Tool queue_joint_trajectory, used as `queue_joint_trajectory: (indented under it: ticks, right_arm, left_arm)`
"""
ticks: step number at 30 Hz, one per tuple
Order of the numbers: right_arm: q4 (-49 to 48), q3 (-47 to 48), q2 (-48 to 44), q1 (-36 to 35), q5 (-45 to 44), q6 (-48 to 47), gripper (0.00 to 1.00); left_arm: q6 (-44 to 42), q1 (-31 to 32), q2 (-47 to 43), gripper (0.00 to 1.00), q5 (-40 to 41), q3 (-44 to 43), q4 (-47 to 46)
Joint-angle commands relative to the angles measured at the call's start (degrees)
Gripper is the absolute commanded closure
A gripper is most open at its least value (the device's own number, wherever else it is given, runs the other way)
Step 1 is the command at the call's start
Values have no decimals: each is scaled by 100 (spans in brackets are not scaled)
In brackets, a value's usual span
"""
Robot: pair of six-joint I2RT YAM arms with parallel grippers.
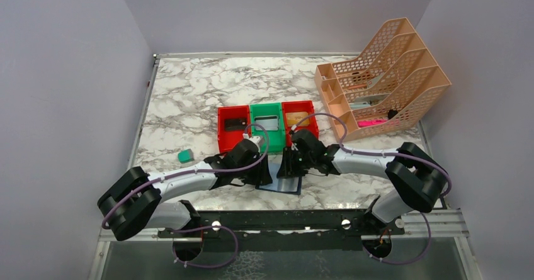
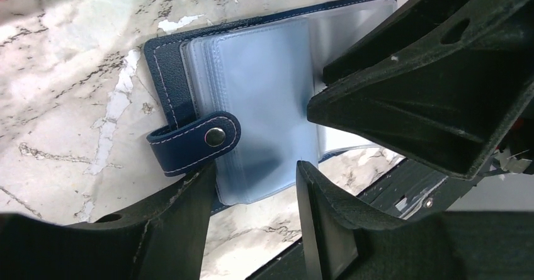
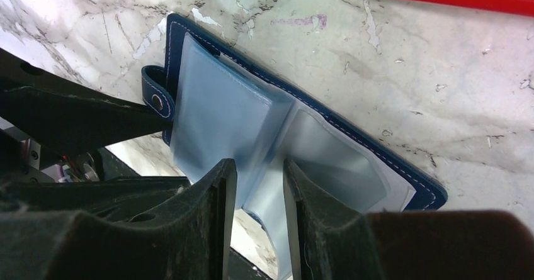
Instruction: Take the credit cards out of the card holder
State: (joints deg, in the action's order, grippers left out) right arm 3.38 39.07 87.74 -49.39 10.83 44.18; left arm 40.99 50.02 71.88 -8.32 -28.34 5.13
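The navy card holder (image 1: 286, 183) lies open near the table's front edge, its pale clear pockets (image 2: 264, 85) facing up and its snap tab (image 2: 214, 137) folded over them. My left gripper (image 2: 255, 173) is open, its fingertips straddling the pockets' near edge without pinching it. My right gripper (image 3: 258, 179) is open by a narrow gap astride the middle fold of the pockets (image 3: 220, 104), with one leaf against its right finger. A black card (image 1: 234, 124), a silver card (image 1: 267, 123) and a gold card (image 1: 298, 119) lie in the bins. No card shows inside the holder.
Two red bins (image 1: 224, 143) (image 1: 313, 126) and a green bin (image 1: 266, 109) stand in a row just behind the grippers. A small teal block (image 1: 184, 156) lies to the left. A peach file rack (image 1: 384, 78) fills the back right. A black rail (image 1: 283, 220) runs along the near edge.
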Motion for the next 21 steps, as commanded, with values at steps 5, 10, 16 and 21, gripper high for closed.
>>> queue_joint_trajectory:
  ticks: [5, 10, 16, 21]
  right_arm:
    - [-79, -272, -102, -18, -78, 73, 60]
    - [-268, -340, -218, -18, 23, 175, 61]
    - [-197, -251, -84, -18, 81, 121, 61]
    - [-272, -301, -9, -18, 141, 148, 62]
  left_arm:
    - [13, 63, 46, 44, 232, -104, 330]
    - [-52, 174, -1, 44, 144, -279, 319]
    - [-69, 204, 316, 45, -61, -374, 132]
    - [34, 266, 428, 49, -127, -374, -165]
